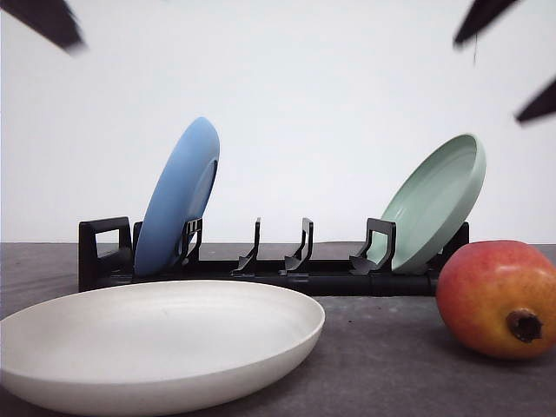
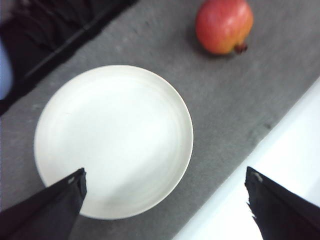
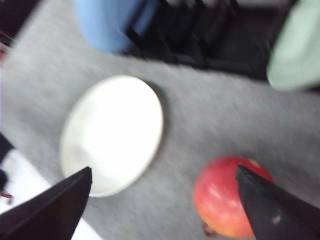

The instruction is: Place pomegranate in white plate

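Front view, pomegranate (image 1: 499, 298) beside white plate (image 1: 156, 343), wrist views, both grippers (image 2: 165, 192) (image 3: 162, 192) spread wide, right one blurred.

Plain white wall (image 1: 330, 87) behind a dark grey, felt-like tabletop (image 1: 382, 365), evenly lit.

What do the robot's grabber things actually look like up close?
Each gripper, left and right, ends in two flat, matte black fingers that taper like wedges to blunt tips. One left finger has pale scuffs along its edge. I see no cables or labels.
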Motion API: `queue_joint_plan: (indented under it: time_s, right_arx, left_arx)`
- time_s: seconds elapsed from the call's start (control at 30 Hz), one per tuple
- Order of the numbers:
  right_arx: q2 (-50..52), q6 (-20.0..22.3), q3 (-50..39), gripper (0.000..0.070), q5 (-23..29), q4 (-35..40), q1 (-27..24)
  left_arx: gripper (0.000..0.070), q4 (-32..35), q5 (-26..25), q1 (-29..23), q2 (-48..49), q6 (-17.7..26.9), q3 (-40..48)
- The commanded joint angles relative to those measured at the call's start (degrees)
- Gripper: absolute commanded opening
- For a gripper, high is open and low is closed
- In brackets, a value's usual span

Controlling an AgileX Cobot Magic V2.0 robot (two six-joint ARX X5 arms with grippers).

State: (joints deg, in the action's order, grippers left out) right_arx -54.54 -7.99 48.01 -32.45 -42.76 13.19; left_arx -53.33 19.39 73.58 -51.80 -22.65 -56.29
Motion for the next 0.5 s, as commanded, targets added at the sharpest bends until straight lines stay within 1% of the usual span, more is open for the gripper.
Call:
queue_joint_plan:
  time_s: [0.0,0.1,0.23,0.27,0.47]
  right_arx:
    - [-2.12,-0.63,0.83,0.0617,2.38,-0.25,0.71]
    - [-5.96,-0.62,0.83,0.0647,6.69,-0.58,2.09]
    - [-11.1,-0.61,0.83,0.0698,10.52,-0.01,3.88]
    - [-12.58,-0.61,0.83,0.07,11.45,0.25,4.37]
    - [-21.12,-0.61,0.83,0.07,15.01,1.22,6.77]
  left_arx:
    - [0.058,-0.82,0.51,0.8,3.44,-2.7,-1.13]
    - [0.058,-2.98,2.25,0.81,10.11,-5.46,-0.83]
    - [0.058,-4.17,3.84,0.81,18.06,-8.23,1.31]
    - [0.058,-4.14,4.31,0.81,20.15,-8.68,2.25]
    - [0.058,-4.42,7.33,0.79,30.22,-8.53,7.65]
